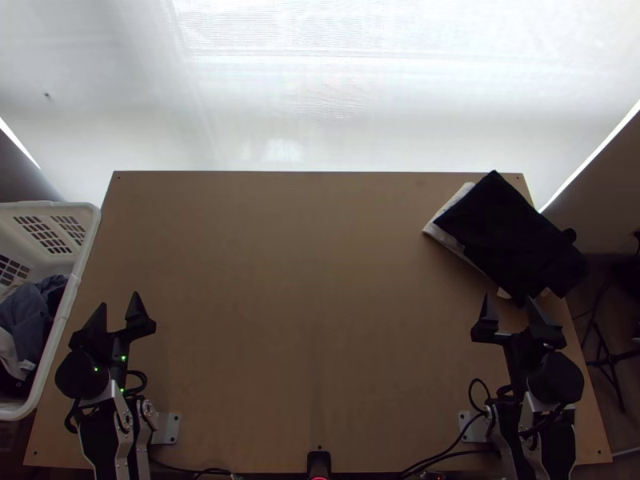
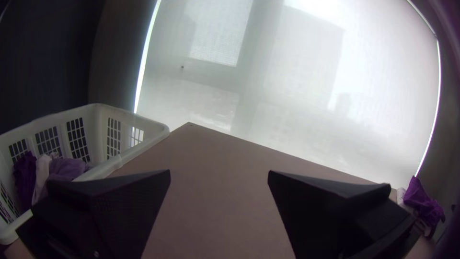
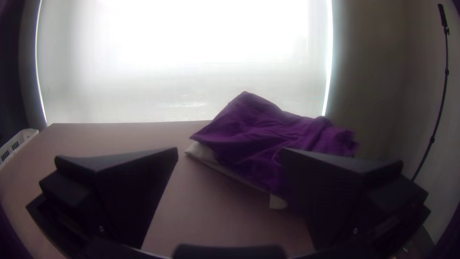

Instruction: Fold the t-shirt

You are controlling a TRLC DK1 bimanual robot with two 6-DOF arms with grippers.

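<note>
Holding fingers wide apart, gripping nothing, at left gripper point(image 1: 118, 298) and right gripper point(image 1: 509, 298).
Lying over pale cloth point(image 3: 203, 153) and partly off table's point(image 1: 304, 280) right edge, probably as t-shirt point(image 1: 504, 232); promising soft, light, limp handling; likely needing a pinch at the inner corner; risking sliding off; offering room mid-table for spreading.

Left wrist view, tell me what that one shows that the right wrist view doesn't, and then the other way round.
Left wrist view: clothes inside the basket, and the left gripper with its fingers apart.
Right wrist view: a thin dark pole, and the right gripper, fingers apart.
Both: the white basket, the table, the bright window covering, and the purple cloth over a pale one.
</note>
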